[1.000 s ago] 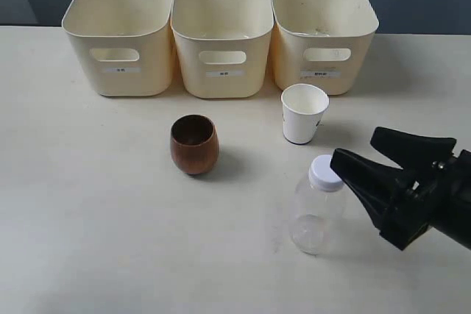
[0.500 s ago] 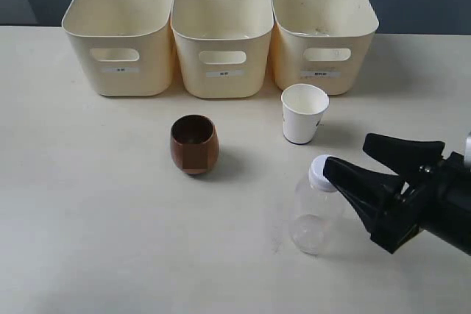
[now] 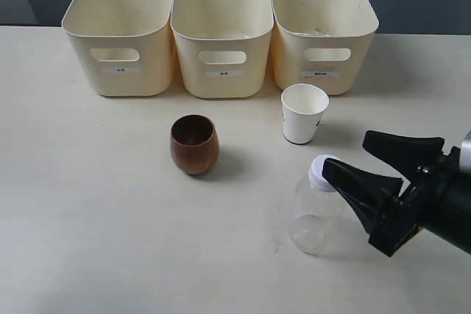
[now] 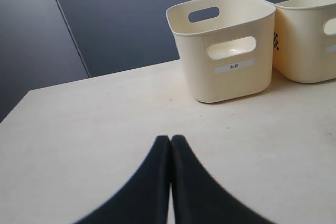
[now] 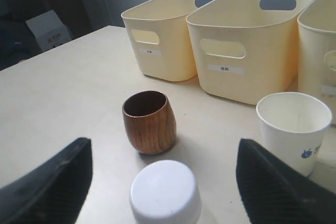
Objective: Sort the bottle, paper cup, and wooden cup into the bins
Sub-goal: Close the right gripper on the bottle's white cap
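Right claw (image 3: 346,152): moved closer to bottle (image 3: 315,215), table's (image 3: 88,204) 3 o'clock; spread. Left claw (image 4: 170,139): pressed together.

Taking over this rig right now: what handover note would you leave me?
Left gripper: fingers shut, empty.
Right gripper: open, fingers level with the cap of the bottle, not gripping it.
The bottle, paper cup and wooden cup stand upright on the table, in front of the bins.
Done: nothing binned.
Left: grasp the bottle, bin it, then both cups.
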Controlling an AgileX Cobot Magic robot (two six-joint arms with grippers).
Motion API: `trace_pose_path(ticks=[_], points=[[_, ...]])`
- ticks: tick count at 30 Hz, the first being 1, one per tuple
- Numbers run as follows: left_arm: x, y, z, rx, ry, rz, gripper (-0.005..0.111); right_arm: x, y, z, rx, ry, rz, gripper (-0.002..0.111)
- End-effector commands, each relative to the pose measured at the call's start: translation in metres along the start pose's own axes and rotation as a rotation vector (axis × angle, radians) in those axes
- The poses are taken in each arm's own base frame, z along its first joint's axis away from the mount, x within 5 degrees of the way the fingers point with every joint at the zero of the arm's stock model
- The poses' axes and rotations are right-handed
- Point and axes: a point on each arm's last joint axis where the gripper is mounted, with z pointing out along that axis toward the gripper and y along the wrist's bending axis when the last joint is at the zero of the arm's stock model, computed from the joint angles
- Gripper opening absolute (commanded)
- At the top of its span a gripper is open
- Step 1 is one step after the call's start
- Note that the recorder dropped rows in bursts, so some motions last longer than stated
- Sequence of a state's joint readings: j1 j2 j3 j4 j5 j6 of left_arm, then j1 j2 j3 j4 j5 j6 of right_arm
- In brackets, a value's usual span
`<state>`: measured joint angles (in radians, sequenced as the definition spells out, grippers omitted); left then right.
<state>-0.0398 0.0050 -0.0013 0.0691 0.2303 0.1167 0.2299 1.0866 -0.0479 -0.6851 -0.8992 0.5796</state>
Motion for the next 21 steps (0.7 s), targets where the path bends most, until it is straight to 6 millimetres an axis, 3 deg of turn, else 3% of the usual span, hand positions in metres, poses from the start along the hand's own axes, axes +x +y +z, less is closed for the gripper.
trace_pose_path(ticks=[1, 11, 21], points=[[0.000, 0.000, 0.000, 0.002, -0.010, -0.001, 0.000, -0.005, -0.002, 0.004, 0.009, 0.008, -0.031, 0.072], [0.000, 0.000, 0.000, 0.002, -0.010, -0.001, 0.000, -0.008, -0.001, 0.007, -0.014, 0.010, -0.055, 0.072], [0.000, 0.000, 0.000, 0.002, -0.010, -0.001, 0.000, 0.005, -0.004, 0.020, -0.030, 0.118, -0.029, 0.068]])
